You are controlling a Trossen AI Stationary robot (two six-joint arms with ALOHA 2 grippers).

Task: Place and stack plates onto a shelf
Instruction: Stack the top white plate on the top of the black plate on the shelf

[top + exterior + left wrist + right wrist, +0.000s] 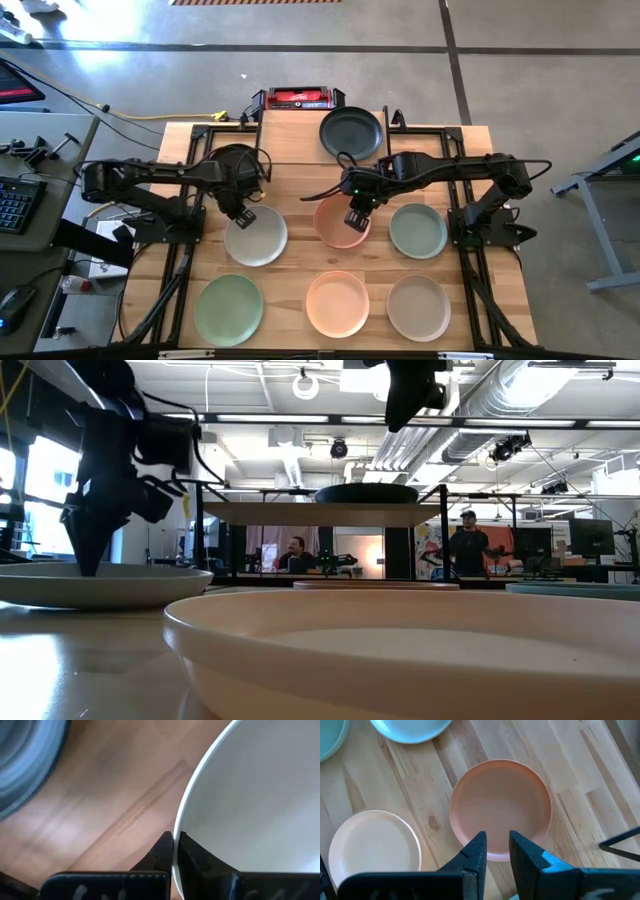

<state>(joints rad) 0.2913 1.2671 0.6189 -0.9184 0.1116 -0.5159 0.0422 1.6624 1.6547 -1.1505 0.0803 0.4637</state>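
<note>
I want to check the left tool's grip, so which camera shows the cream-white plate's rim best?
The left wrist view: the left tool has a finger on each side of the cream-white plate rim. The high view shows the whole plate, the arm covering its corner. The low view shows its edge. The right wrist view misses it.

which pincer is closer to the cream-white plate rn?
Left. The left pincer is clamped on the cream-white plate at its rim. The right pincer hangs open above a peach-pink plate, next plate over.
</note>
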